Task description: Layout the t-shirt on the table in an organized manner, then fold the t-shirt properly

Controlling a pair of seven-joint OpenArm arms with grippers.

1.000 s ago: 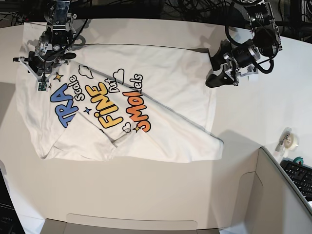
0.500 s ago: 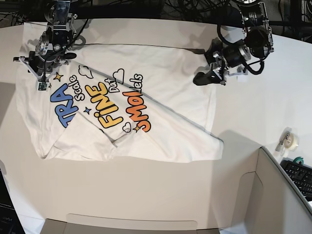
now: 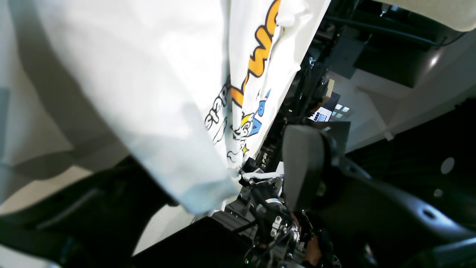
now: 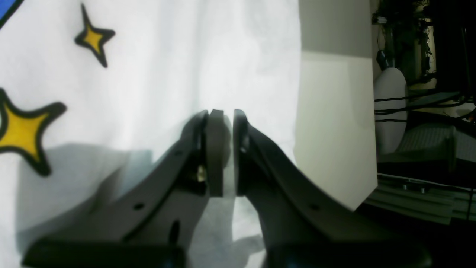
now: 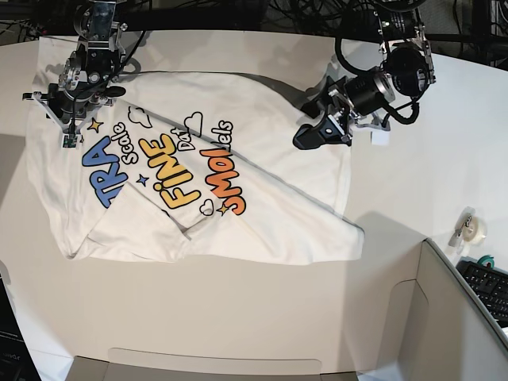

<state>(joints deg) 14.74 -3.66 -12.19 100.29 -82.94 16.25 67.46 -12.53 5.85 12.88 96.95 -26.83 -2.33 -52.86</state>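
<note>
The white t-shirt (image 5: 262,135) lies spread on the table (image 5: 413,182), print up, with a diagonal fold across its lower right. My left gripper (image 5: 308,127) hovers open over the shirt's upper right part. In the left wrist view the left gripper (image 3: 215,167) has one grey pad (image 3: 301,163) beside the cloth's edge (image 3: 208,193), and nothing is pinched. My right gripper (image 5: 79,107) sits at the shirt's top left corner. The right wrist view shows the right gripper (image 4: 227,115) shut on white cloth near a yellow star (image 4: 22,126).
A tape roll (image 5: 474,228) and a keyboard (image 5: 488,286) lie at the right edge. Grey cardboard box walls (image 5: 444,317) stand at the lower right and along the bottom. Dark cables (image 5: 302,12) run behind the table's far edge.
My left arm has swung to the left, from beyond the shirt's right edge to over the cloth, jaws still open. The right arm has not moved, but the shirt's upper right corner has been drawn in to the left.
</note>
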